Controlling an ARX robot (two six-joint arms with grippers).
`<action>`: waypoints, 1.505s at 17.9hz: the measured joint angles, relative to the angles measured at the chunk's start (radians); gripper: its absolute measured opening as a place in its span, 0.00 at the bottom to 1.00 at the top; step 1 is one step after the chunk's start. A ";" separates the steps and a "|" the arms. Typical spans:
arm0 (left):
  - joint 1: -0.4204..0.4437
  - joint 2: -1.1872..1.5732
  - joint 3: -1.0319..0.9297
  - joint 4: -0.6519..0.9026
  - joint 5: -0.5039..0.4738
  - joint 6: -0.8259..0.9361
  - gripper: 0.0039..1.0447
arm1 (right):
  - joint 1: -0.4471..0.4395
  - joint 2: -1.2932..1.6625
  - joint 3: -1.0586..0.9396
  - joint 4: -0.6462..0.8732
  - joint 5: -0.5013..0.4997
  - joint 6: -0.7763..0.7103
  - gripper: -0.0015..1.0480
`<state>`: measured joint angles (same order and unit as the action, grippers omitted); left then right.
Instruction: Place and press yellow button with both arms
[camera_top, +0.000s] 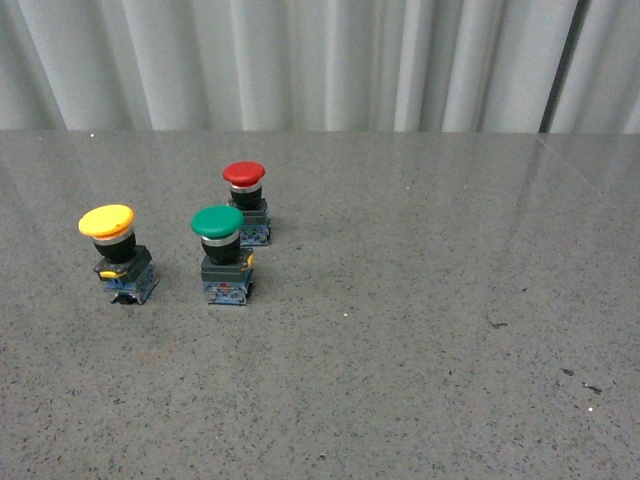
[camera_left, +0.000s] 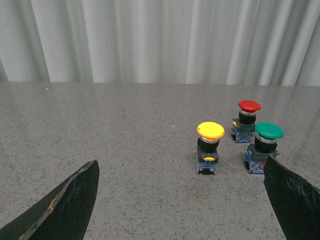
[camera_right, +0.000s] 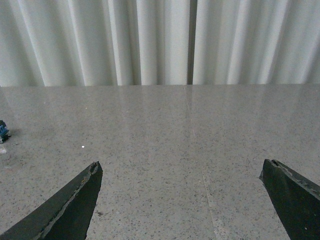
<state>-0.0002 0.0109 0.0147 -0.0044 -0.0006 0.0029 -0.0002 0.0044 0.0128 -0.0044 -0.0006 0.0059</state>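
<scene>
The yellow button (camera_top: 116, 252) stands upright on the grey table at the left, with a yellow mushroom cap, black neck and dark base. It also shows in the left wrist view (camera_left: 209, 147), ahead of my left gripper (camera_left: 182, 172), which is open and empty, its black fingers (camera_left: 70, 202) spread wide. My right gripper (camera_right: 182, 172) is open and empty over bare table. Neither arm shows in the front view.
A green-capped button (camera_top: 222, 254) stands right of the yellow one and a red-capped button (camera_top: 246, 202) behind it; both show in the left wrist view (camera_left: 263, 149) (camera_left: 245, 121). A white curtain (camera_top: 320, 60) hangs behind the table. A blue bit (camera_right: 3, 132) shows at one edge of the right wrist view.
</scene>
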 joint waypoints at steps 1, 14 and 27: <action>0.000 0.000 0.000 0.000 0.000 0.000 0.94 | 0.000 0.000 0.000 0.000 0.000 0.000 0.94; -0.098 0.333 0.112 0.099 -0.507 0.032 0.94 | 0.000 0.000 0.000 0.002 -0.001 0.000 0.94; -0.160 1.521 0.789 0.332 -0.143 0.026 0.94 | 0.000 0.000 0.000 0.000 0.000 0.000 0.94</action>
<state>-0.1604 1.5318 0.8032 0.3275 -0.1440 0.0288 -0.0002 0.0044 0.0128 -0.0040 -0.0006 0.0059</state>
